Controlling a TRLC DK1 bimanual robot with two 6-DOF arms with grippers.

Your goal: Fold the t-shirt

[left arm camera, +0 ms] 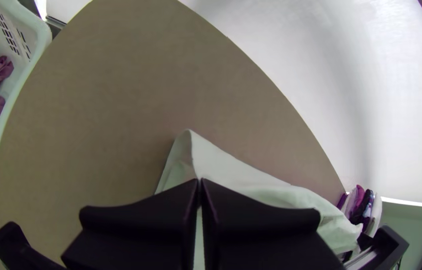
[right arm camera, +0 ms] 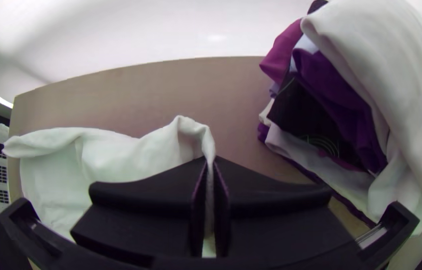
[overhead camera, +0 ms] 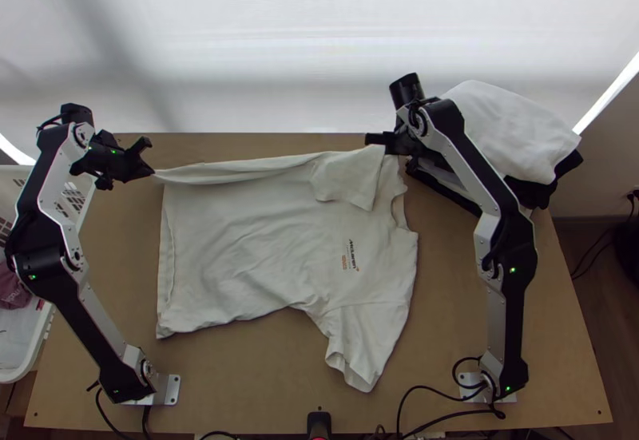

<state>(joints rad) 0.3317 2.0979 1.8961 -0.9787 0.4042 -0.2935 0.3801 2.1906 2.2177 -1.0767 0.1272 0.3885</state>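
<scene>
The white t-shirt (overhead camera: 248,240) lies on the table, its hem toward the left and its neck toward the right, with the far edge folded over in a strip. At the far hem corner my left gripper (overhead camera: 152,172) is shut on the cloth; in the left wrist view the left gripper (left arm camera: 200,182) pinches the t-shirt (left arm camera: 230,167). My right gripper (overhead camera: 383,143) holds the far shoulder area near the folded sleeve; in the right wrist view the right gripper (right arm camera: 211,162) is shut on a ridge of the t-shirt (right arm camera: 116,155).
A pile of folded clothes (overhead camera: 511,128), white on top, stands at the table's far right corner, close beside the right arm. At the left edge is a white basket (overhead camera: 32,352) with purple cloth inside. Bare wood (overhead camera: 232,376) shows along the near side.
</scene>
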